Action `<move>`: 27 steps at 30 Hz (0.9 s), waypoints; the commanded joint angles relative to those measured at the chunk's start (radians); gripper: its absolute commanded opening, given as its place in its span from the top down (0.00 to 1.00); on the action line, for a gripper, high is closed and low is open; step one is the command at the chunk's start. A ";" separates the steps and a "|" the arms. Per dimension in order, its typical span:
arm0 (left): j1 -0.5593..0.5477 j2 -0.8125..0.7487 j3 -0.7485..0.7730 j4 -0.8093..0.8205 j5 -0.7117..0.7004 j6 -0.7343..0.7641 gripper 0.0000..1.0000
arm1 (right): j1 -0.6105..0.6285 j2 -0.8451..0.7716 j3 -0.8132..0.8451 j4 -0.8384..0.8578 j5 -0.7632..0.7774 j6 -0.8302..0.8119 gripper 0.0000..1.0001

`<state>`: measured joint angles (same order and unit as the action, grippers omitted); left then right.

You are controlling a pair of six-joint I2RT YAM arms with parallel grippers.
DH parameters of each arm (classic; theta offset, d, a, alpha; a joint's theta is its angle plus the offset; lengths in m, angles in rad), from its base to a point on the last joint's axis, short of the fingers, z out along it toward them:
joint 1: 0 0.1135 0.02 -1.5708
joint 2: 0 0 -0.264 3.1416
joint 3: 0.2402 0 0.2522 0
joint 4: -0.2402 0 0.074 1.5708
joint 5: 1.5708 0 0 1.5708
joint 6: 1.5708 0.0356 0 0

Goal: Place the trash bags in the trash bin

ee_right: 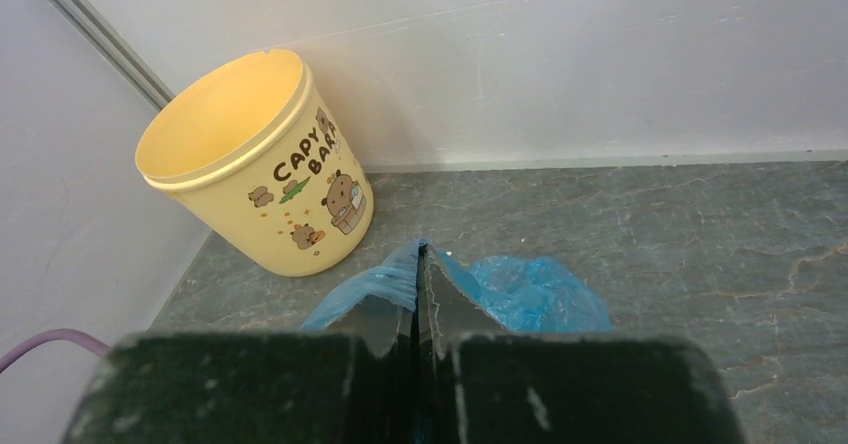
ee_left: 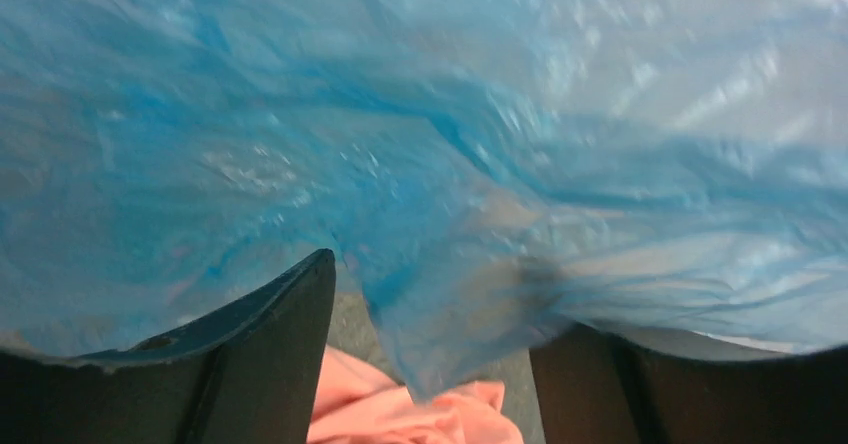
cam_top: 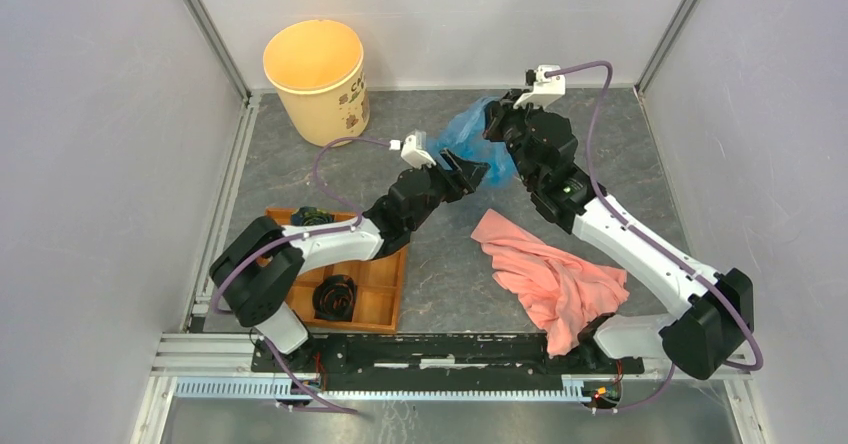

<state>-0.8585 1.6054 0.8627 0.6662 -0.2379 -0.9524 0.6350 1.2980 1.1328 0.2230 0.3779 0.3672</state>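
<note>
The light-blue film trash bag (cam_top: pixel 470 136) hangs bunched above the back middle of the table, between my two grippers. My right gripper (cam_top: pixel 497 116) is shut on a fold of it; in the right wrist view the film (ee_right: pixel 540 294) is pinched between the closed gripper tips (ee_right: pixel 420 262). My left gripper (cam_top: pixel 472 174) is open at the bag's near side; in the left wrist view the film (ee_left: pixel 450 144) fills the frame and hangs between the spread fingers (ee_left: pixel 270 344). The tan-yellow trash bin (cam_top: pixel 315 79) stands upright and empty at the back left, also in the right wrist view (ee_right: pixel 250 164).
A salmon-pink cloth (cam_top: pixel 550 274) lies right of centre under the right arm, and shows below the bag in the left wrist view (ee_left: pixel 400 414). A brown wooden compartment tray (cam_top: pixel 375 289) with dark items sits at the near left under the left arm. Walls enclose the table.
</note>
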 commanded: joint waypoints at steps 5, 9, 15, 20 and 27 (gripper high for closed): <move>0.038 0.026 0.118 -0.096 -0.105 0.018 0.68 | 0.005 -0.053 -0.027 0.036 0.067 -0.075 1.00; 0.115 -0.079 0.078 -0.371 -0.026 0.074 0.96 | 0.001 -0.043 -0.098 0.028 0.139 -0.291 1.00; 0.342 -0.125 0.230 -0.757 0.104 0.326 0.98 | -0.049 0.103 -0.024 -0.098 0.059 -0.510 1.00; 0.383 0.086 0.861 -1.036 0.264 0.510 0.98 | -0.081 0.255 0.433 -0.429 0.033 -0.550 1.00; 0.307 -0.076 1.097 -0.937 0.606 0.580 0.98 | -0.069 -0.016 0.520 -0.351 -0.313 -0.539 1.00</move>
<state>-0.4881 1.7332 1.9831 -0.3126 0.1482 -0.4957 0.5549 1.5555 1.7313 -0.2440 0.2813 -0.1608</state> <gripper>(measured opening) 0.029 0.006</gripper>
